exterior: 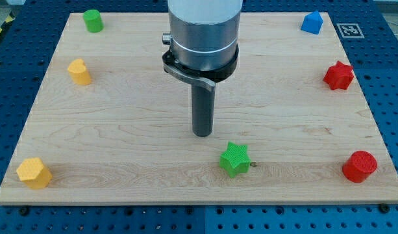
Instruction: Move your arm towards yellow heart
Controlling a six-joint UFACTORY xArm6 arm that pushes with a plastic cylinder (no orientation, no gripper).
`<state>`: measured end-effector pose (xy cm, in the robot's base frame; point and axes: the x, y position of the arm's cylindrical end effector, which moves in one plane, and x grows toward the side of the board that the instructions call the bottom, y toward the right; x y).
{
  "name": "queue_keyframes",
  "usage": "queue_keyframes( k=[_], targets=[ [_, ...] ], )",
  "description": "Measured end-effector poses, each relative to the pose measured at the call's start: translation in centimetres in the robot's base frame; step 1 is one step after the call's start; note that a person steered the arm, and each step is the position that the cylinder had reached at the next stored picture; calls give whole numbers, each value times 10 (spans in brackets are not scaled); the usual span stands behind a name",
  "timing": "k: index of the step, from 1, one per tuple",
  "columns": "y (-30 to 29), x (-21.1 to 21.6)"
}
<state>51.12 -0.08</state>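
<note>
The yellow heart (pixel 79 71) sits near the board's left edge, in the upper half of the view. My tip (pixel 202 134) rests on the board near the middle, far to the right of the heart and a little lower. It touches no block. The nearest block is the green star (pixel 236 158), just below and to the right of the tip.
A yellow hexagon-like block (pixel 34 173) lies at the bottom left. A green block (pixel 92 20) is at the top left, a blue block (pixel 311 23) at the top right, a red star (pixel 338 75) at the right edge, and a red cylinder (pixel 360 166) at the bottom right. All sit on the wooden board (pixel 121 130).
</note>
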Motion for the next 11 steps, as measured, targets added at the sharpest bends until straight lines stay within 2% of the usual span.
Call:
queue_keyframes(
  k=[2,6,8,11],
  targets=[
    [-34,10],
    [-175,7],
    [-175,-35],
    [-190,-63]
  ],
)
